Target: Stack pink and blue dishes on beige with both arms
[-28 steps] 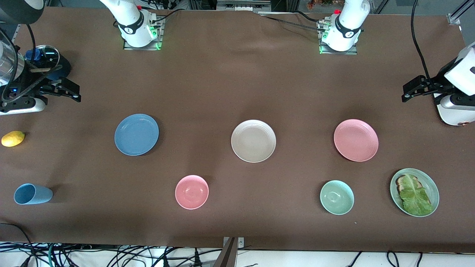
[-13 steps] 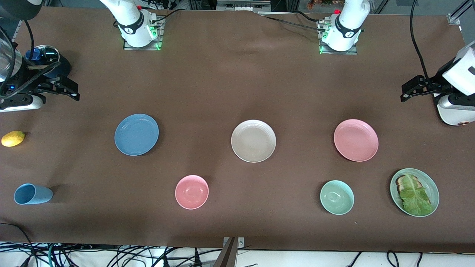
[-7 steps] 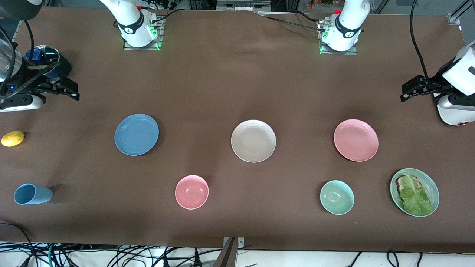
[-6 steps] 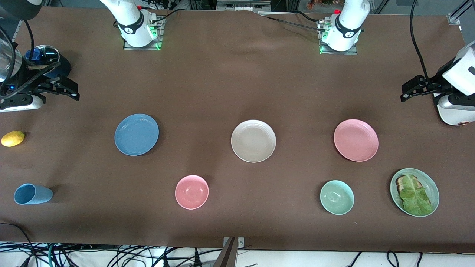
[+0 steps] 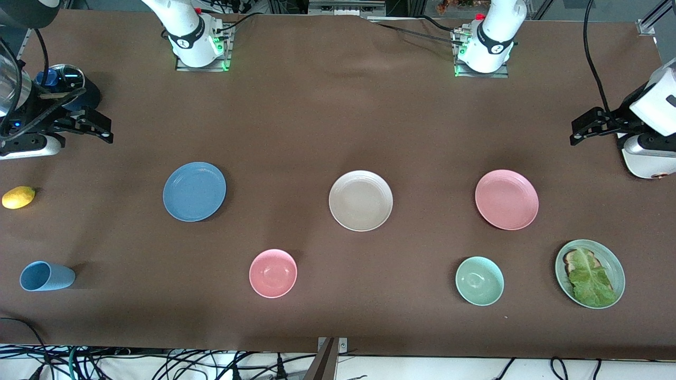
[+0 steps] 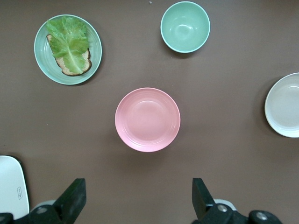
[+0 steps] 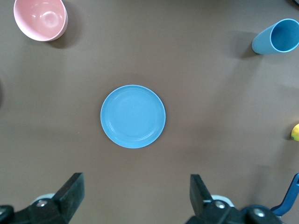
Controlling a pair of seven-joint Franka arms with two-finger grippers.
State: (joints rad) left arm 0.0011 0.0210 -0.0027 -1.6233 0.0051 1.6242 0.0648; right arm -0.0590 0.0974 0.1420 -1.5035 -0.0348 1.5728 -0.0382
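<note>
nothing moved since earlier frames. my left gripper (image 6: 135, 200) over pink plate (image 5: 506, 199), right gripper (image 7: 135, 198) over blue plate (image 5: 194, 191), fingers spread, empty. beige plate (image 5: 360, 200) between them on counter (image 5: 338, 116). next: descend, grip rims.

Big table covered in a matte brown cloth (image 5: 338, 121), a few soft creases in it near the top edge; lighting's even, only faint shadows; along the near edge there's a white floor strip with a tangle of black cables (image 5: 158, 364).
</note>
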